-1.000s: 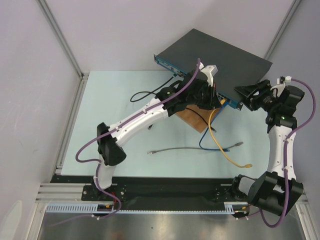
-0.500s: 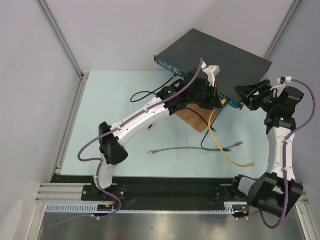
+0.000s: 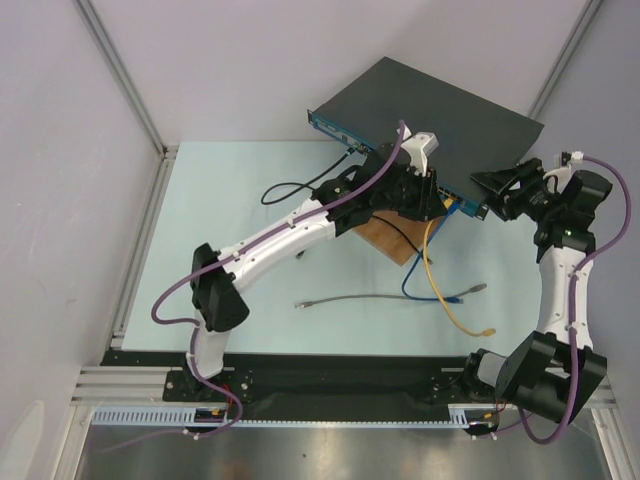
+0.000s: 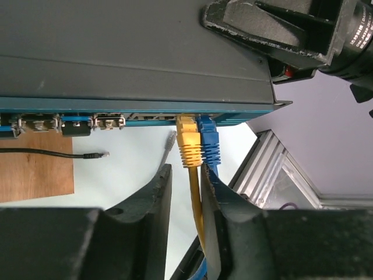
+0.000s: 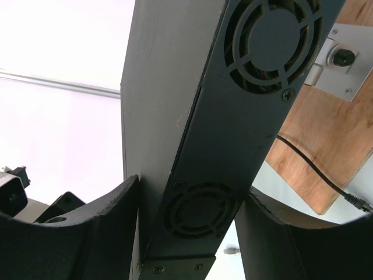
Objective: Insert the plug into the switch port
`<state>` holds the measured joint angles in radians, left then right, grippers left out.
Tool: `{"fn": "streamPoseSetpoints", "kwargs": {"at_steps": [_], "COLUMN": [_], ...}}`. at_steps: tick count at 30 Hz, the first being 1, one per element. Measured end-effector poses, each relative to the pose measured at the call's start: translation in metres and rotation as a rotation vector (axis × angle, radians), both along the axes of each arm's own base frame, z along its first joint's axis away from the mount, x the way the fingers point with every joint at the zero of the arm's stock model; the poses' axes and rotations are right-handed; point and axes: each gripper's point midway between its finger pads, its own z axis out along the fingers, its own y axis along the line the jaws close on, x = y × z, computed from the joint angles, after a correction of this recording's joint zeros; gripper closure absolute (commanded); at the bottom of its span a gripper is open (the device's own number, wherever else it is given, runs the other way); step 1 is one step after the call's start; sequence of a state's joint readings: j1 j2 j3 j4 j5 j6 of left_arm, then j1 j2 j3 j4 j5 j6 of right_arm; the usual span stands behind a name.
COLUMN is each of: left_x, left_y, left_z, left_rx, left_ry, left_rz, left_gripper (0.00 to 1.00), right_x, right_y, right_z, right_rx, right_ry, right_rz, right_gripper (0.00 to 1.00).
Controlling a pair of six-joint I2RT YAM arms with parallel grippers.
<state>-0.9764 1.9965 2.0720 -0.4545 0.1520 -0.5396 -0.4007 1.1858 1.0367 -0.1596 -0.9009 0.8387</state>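
The switch is a flat dark grey box with a teal front face bearing a row of sockets. A yellow plug sits in a socket near the face's right end, beside a blue plug. My left gripper is open just below the face. Its fingers straddle the yellow cable, which rests against the right one. My right gripper is shut on the switch's end, one finger on top and one beneath. It also shows in the top view.
A brown wooden board lies under the switch's front edge. Loose grey, blue and black cables lie on the pale mat. The yellow cable's free end lies at the right. A metal rail runs along the left edge.
My left wrist has shifted slightly to the right along the switch's front face. The right arm holds its place on the switch's end.
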Motion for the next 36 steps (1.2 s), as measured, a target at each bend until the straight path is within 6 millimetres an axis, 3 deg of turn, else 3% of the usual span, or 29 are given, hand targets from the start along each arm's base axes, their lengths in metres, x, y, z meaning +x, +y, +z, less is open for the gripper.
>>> {"fn": "streamPoseSetpoints", "kwargs": {"at_steps": [8,9,10,14,17,20,22,25,29,34,36], "left_x": [0.0,-0.002,-0.006,-0.021,-0.031,-0.042,-0.053,-0.072,-0.095,-0.099,-0.094], "left_y": [0.011,0.016,0.022,0.054,0.093,0.131,0.155,0.185,0.216,0.241,0.246], "left_z": [-0.003,-0.004,-0.005,0.002,0.011,0.02,0.014,-0.015,-0.081,-0.165,-0.188], "left_rx": [-0.004,0.003,0.008,0.006,0.02,0.039,0.074,0.169,0.34,0.569,0.642], "left_ry": [-0.049,-0.058,-0.069,-0.119,-0.206,-0.329,-0.409,-0.505,-0.54,-0.487,-0.466], "left_rz": [0.006,0.003,-0.001,-0.021,-0.04,-0.073,-0.122,-0.216,-0.369,-0.503,-0.531], "left_gripper": [0.52,0.48,0.36,0.2,0.18,0.19,0.19,0.2,0.21,0.23,0.23], "right_x": [0.0,0.0,0.0,0.0,0.0,0.0,0.0,0.001,0.006,0.005,0.004], "right_y": [0.0,0.0,0.0,-0.001,-0.002,-0.003,-0.004,-0.006,-0.009,-0.02,-0.028], "right_z": [0.0,-0.001,-0.001,-0.001,-0.001,-0.001,-0.001,0.0,0.001,0.008,0.009], "right_rx": [0.014,0.015,0.015,0.016,0.019,0.02,0.018,-0.015,-0.091,-0.16,-0.181], "right_ry": [0.01,0.011,0.012,0.016,0.023,0.034,0.04,0.023,-0.033,-0.076,-0.08], "right_rz": [0.036,0.04,0.044,0.059,0.078,0.096,0.106,0.128,0.156,0.145,0.129], "right_gripper": [1.0,1.0,1.0,0.99,0.79,0.5,0.36,0.2,0.03,0.0,0.0]}}
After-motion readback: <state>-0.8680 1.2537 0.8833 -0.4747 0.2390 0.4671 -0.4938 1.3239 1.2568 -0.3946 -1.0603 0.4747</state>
